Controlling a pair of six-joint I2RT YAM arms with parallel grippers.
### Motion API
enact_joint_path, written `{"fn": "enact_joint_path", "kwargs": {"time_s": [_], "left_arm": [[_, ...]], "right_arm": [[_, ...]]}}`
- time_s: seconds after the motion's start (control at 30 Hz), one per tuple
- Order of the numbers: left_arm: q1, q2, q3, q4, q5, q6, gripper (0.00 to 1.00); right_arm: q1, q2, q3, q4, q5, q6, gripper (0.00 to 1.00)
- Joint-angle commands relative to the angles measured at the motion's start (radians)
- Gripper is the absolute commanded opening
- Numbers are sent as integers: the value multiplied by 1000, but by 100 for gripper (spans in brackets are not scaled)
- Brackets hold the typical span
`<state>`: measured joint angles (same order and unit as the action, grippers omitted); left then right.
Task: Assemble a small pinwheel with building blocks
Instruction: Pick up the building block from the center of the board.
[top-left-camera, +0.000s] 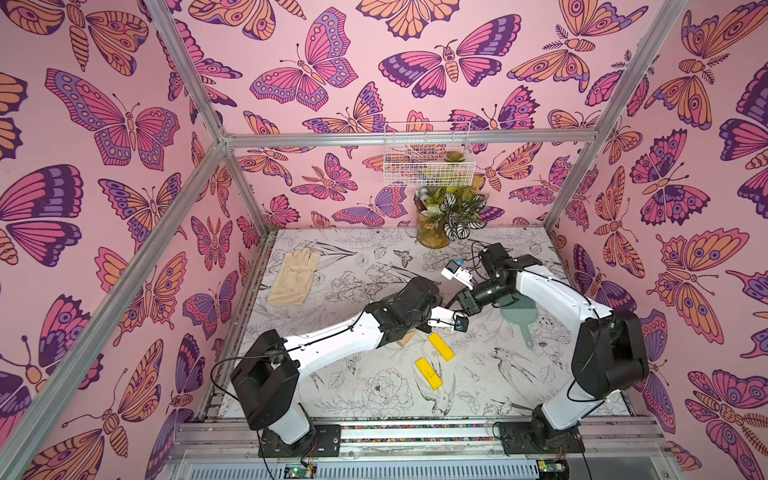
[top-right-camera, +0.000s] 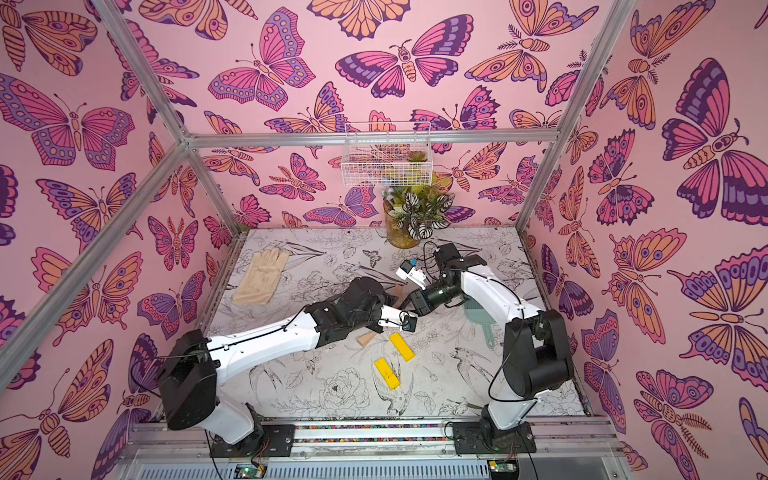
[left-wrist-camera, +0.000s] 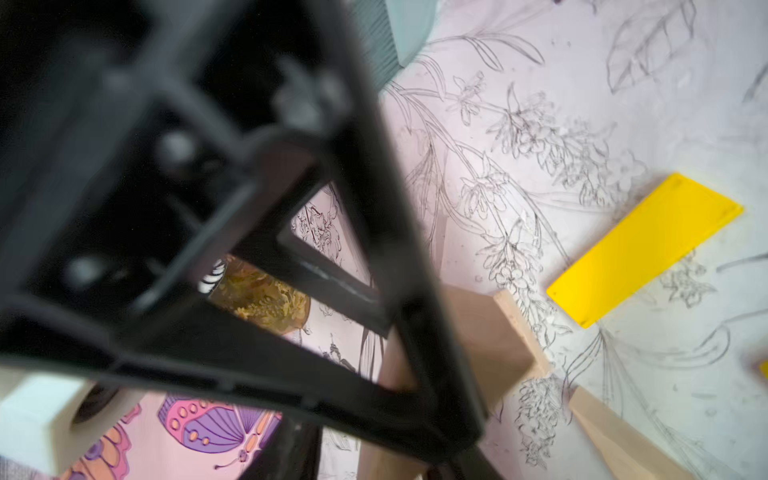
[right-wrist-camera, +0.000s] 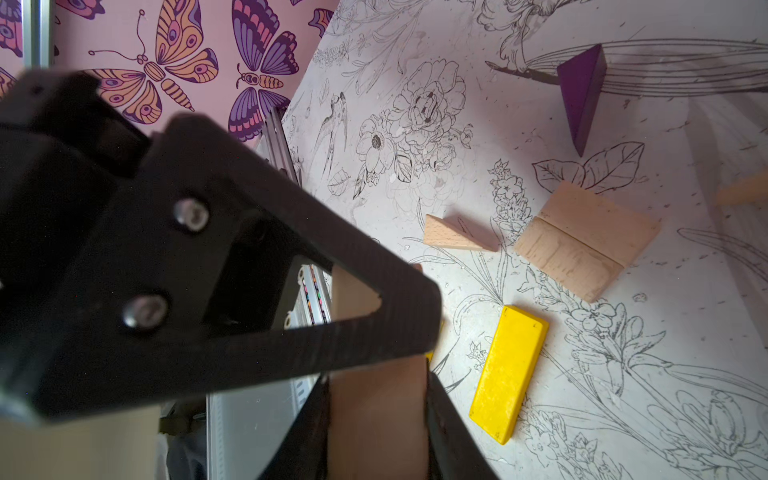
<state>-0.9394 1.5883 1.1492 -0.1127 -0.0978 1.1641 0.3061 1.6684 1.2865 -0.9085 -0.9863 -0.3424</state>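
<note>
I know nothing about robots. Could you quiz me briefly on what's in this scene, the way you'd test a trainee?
1. How many yellow bars lie on the table?
2. True or false: the glove touches a yellow bar.
3. The block in the right gripper is: A purple, B beige, C yellow.
Key: 1 two; 2 false; 3 B.

Left arm (top-left-camera: 332, 338) reaches low from its base toward the middle, wrist tipped down. The left gripper (left-wrist-camera: 436, 453) points at the surface, its jaws partly open. Right arm (top-left-camera: 552, 297) arches high and folds back inward. The right gripper (right-wrist-camera: 432, 365) clamps a beige block (right-wrist-camera: 378, 415). The 2 wrists nearly meet.
</note>
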Motion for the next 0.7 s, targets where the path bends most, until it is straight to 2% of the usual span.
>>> {"fn": "enact_joint_path", "kwargs": {"time_s": [0.0,0.17,0.23,0.33,0.43,0.53,0.67], "left_arm": [[-19,1,-5,3,48,20,28],[-34,19,1,-23,56,28,11],[-37,24,1,-23,56,14,0],[-37,19,-5,-24,64,-30,0],[-38,14,-20,-22,69,-76,0],[-36,21,-31,-22,70,-142,0],[-21,70,-16,-29,114,-241,0]], "right_arm": [[5,22,32,-34,-28,-20,33],[2,27,36,-39,-26,-17,33],[1,31,37,-44,-30,-14,35],[-12,35,33,-44,-29,-10,40],[-49,22,8,5,-18,33,54],[-121,-12,-46,119,9,148,66],[-222,-80,-115,279,123,331,68]]}}
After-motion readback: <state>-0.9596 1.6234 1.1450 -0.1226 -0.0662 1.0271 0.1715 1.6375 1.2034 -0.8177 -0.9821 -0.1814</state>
